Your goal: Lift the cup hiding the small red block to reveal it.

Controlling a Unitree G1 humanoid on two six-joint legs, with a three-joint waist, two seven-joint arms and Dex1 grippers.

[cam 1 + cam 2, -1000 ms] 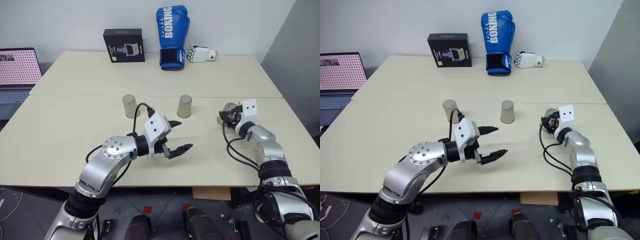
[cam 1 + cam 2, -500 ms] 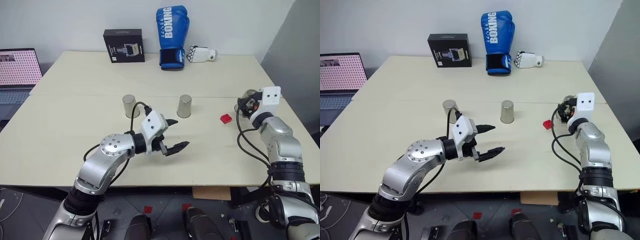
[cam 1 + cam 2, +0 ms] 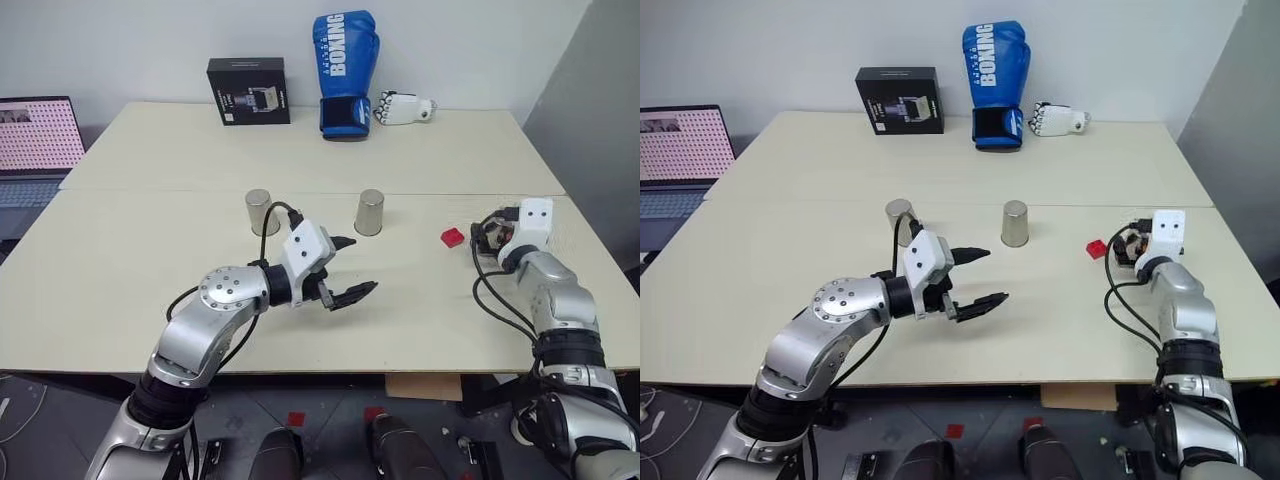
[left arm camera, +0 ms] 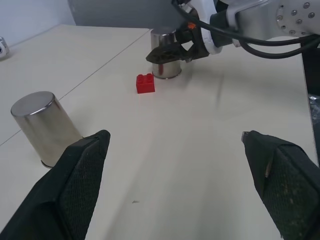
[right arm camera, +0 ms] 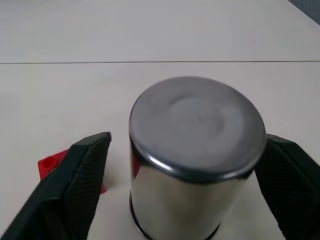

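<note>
black, rubbery fingers are seen spread wide on the left gripper, which hangs above the cream table near its front half with nothing between them. beyond it, two upside-down metal cups are stood side by side, well apart: a left cup and a middle cup, both near the seam where the two tabletops meet. over at the robot's right, the right gripper is held low at a third cup; its fingers are parted, one on each side of that cup, and in the right wrist view a gap is seen between each finger and the metal, so the cup is not clamped. this cup is set upside down on the table, upright, its closed base uppermost. the red block is laid bare on the table just beside that cup, on the side toward the middle cup, apart from it and uncovered; studs are seen on its top in the left wrist view. farther back, along the wall edge of the table, a black box is stood at the left, a blue boxing glove is stood upright beside it, and a small white glove-like thing is laid to its right. a laptop with a pink patterned screen is placed off the table's left end.
</note>
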